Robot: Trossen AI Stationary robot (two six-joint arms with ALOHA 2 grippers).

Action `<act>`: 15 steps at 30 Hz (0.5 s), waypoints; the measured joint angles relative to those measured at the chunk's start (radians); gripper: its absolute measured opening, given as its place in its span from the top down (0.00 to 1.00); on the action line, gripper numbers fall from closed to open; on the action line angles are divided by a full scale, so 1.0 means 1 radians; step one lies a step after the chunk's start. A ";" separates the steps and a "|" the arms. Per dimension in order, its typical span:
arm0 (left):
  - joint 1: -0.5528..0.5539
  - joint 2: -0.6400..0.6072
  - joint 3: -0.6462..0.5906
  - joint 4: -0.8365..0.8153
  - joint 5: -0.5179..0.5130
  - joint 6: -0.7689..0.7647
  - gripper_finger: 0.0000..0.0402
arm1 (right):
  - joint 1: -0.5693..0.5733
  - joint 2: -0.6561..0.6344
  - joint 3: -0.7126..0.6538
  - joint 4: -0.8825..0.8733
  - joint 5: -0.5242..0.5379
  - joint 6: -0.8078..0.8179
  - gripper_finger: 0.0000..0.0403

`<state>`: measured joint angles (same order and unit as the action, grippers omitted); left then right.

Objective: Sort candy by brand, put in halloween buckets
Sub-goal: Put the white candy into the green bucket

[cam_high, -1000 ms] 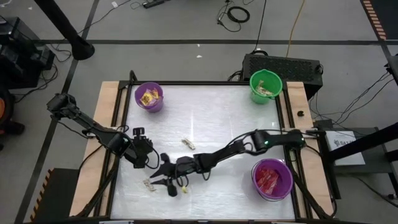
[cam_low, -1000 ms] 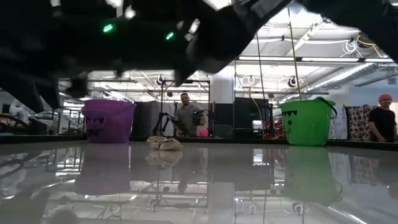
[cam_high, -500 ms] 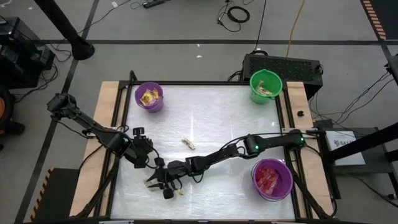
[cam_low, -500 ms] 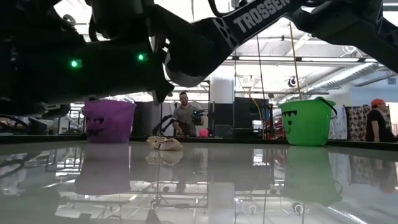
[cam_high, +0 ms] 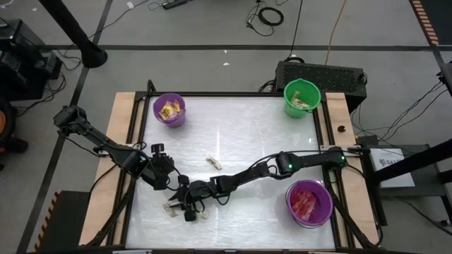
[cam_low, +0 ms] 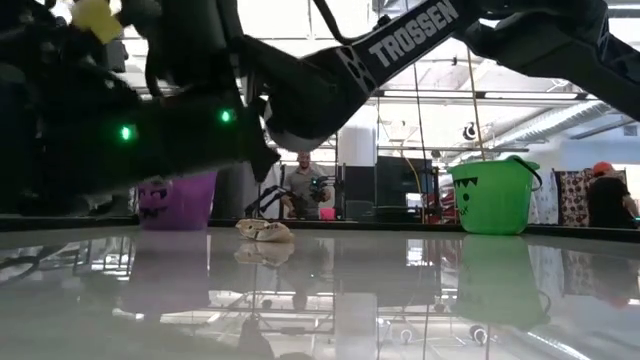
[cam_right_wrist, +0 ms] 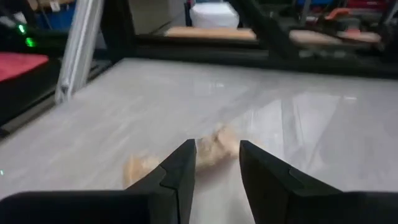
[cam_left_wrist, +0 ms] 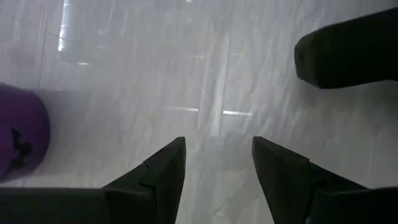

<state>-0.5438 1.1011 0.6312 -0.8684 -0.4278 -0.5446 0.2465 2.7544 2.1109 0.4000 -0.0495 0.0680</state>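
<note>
The right tool [cam_right_wrist: 214, 163] is low over the bench [cam_high: 247, 134], fingers apart around tan candy [cam_right_wrist: 214, 144], seen from its wrist and from above; the left tool [cam_left_wrist: 214, 163] is open.

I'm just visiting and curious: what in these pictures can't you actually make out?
- Brand of the candy before the right gripper: blurred in the right wrist view.
- That candy in the high view: partly covered by the arms.
- Contents of the green bucket: too small from above.
- Far purple bucket in the low view: partly hidden behind an arm.

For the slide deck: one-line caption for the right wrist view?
Right gripper, fingers parted, lined up on a tan candy lying on the white table.
</note>
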 joint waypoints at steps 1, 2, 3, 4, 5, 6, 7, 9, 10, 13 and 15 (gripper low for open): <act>0.000 0.000 0.000 0.000 0.000 0.000 0.52 | -0.001 0.000 0.000 0.005 0.000 0.003 0.71; 0.000 0.000 0.000 0.000 0.000 0.000 0.52 | 0.001 -0.002 0.002 0.010 -0.001 0.003 0.71; 0.000 0.000 0.000 0.000 0.000 0.000 0.52 | 0.003 -0.003 0.002 0.013 -0.001 0.002 0.71; 0.000 0.000 0.000 0.000 0.000 0.000 0.52 | 0.005 -0.003 0.002 0.014 -0.002 0.004 0.71; 0.000 0.000 0.000 0.000 0.000 0.000 0.52 | 0.008 -0.003 0.002 0.011 -0.001 0.013 0.71; 0.000 0.000 0.000 0.000 0.000 0.000 0.52 | 0.011 0.007 0.003 0.014 0.000 0.025 0.71; 0.000 0.000 0.000 -0.001 -0.001 0.000 0.52 | 0.011 0.023 0.018 0.023 0.000 0.040 0.71; 0.000 0.000 0.000 0.000 -0.001 -0.001 0.52 | 0.015 0.075 0.082 0.016 -0.005 0.075 0.71; 0.000 0.000 0.000 -0.001 -0.001 -0.002 0.52 | 0.018 0.108 0.131 0.013 -0.008 0.089 0.71; 0.000 0.000 0.000 -0.001 0.000 -0.004 0.52 | 0.017 0.177 0.252 -0.055 -0.040 0.109 0.71; 0.000 0.000 0.000 -0.006 0.001 -0.020 0.52 | 0.014 0.169 0.225 -0.037 -0.035 0.122 0.72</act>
<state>-0.5438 1.1011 0.6312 -0.8746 -0.4271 -0.5650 0.2602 2.9234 2.3361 0.3631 -0.0841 0.1905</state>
